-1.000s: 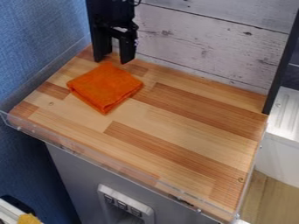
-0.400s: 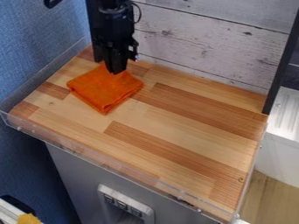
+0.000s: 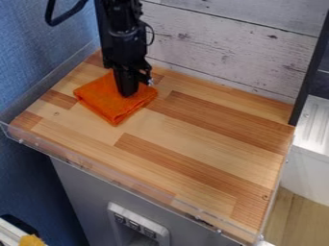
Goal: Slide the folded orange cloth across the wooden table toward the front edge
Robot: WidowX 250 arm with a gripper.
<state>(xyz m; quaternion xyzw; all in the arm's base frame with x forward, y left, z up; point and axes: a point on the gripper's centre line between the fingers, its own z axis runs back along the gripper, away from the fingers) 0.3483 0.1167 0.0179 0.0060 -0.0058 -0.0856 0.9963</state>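
Note:
The black gripper (image 3: 128,91) hangs down from the top left of the view, with its tip over the middle of a folded orange cloth (image 3: 107,104). It hides the back part of the cloth, and whether its tip touches the fabric cannot be told. The cloth lies flat as a rough square, turned cornerwise, on the wooden worktop (image 3: 186,139), in its back left area.
A clear low rim (image 3: 116,177) runs along the front of the worktop. Behind stands a whitewashed plank wall (image 3: 218,45), with a black post (image 3: 311,67) at the right. A blue wall (image 3: 38,43) is on the left, and a white sink unit (image 3: 311,125) on the right.
The gripper has come forward and down from behind the cloth to over its middle. The cloth has not visibly moved.

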